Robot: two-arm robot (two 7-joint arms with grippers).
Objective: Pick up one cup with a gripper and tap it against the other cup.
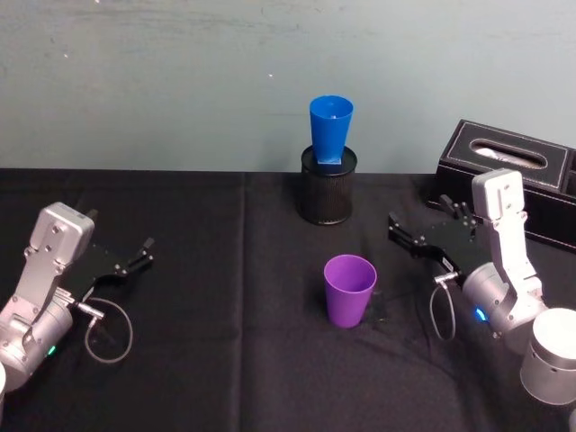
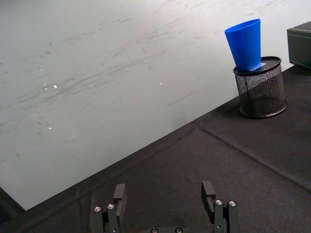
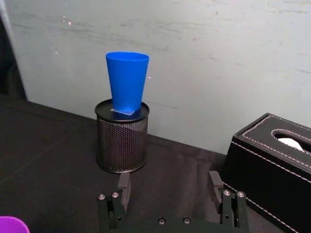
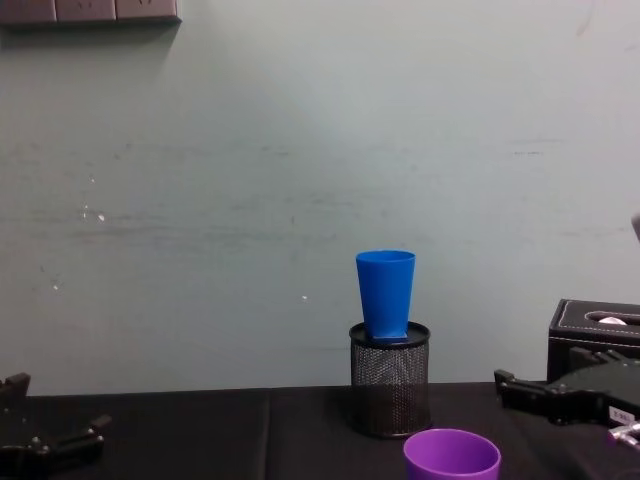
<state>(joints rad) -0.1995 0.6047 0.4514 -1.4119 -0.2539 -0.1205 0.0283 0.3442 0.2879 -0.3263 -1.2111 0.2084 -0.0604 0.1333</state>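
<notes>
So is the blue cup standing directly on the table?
No, the blue cup sits upright on top of the black mesh pen holder, well above the black tablecloth.

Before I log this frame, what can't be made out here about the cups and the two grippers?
- Blue cup: its base sits on top of the mesh pen holder, in plain sight in both wrist views.
- Purple cup: chest view's bottom edge cuts off all but the rim; the right wrist view shows a corner sliver.
- Tissue box: cut off by the head view's right edge.
- Left gripper and right gripper: both open, apart from the cups.
</notes>
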